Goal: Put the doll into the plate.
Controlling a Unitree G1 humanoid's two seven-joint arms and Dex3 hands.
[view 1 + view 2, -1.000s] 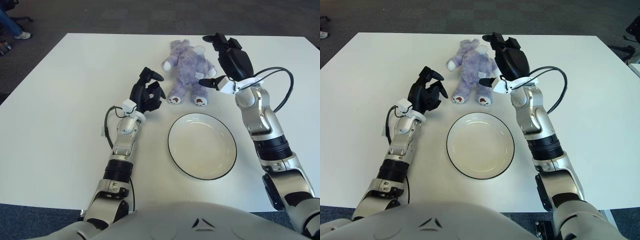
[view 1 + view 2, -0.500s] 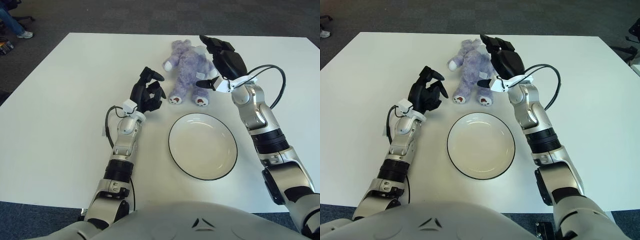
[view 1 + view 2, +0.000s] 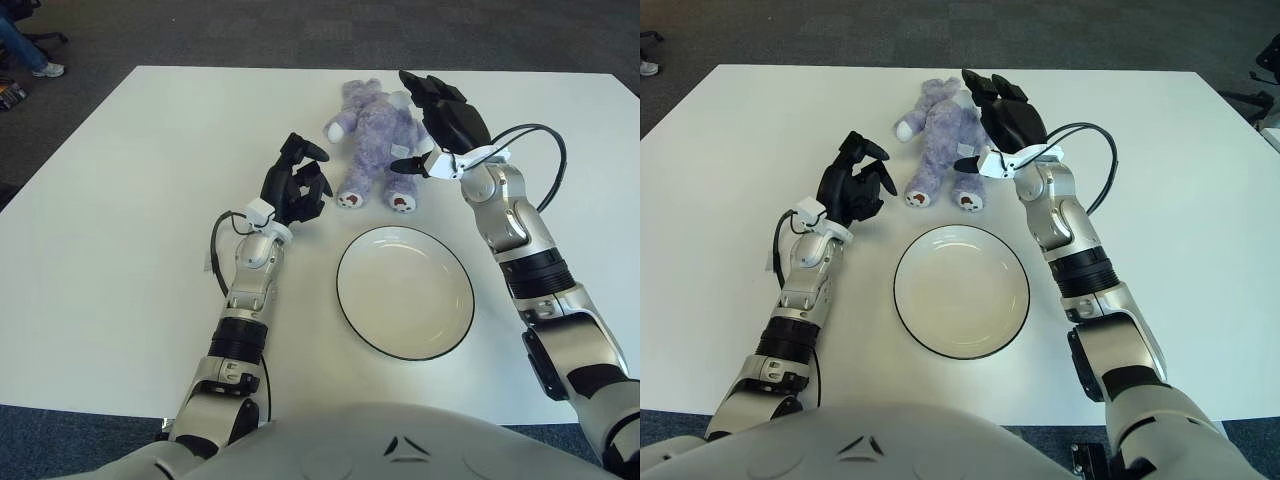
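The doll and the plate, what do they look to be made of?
The doll looks like soft plush fabric: fuzzy purple pile, paler paws. The plate looks like glazed ceramic, perhaps melamine: smooth, glossy cream surface with a thin dark rim. The right hand shows against the doll's side.

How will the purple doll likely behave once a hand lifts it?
The doll looks plush, so it probably sags and squashes, limbs dangling. Likely light for its size. The right hand, open beside it, may need a wide grasp. Left hand idles nearby.

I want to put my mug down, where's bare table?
Bare table stretches left of the left robot hand, and right of the right robot hand. It is crowded in the middle: the doll and the plate sit between them.
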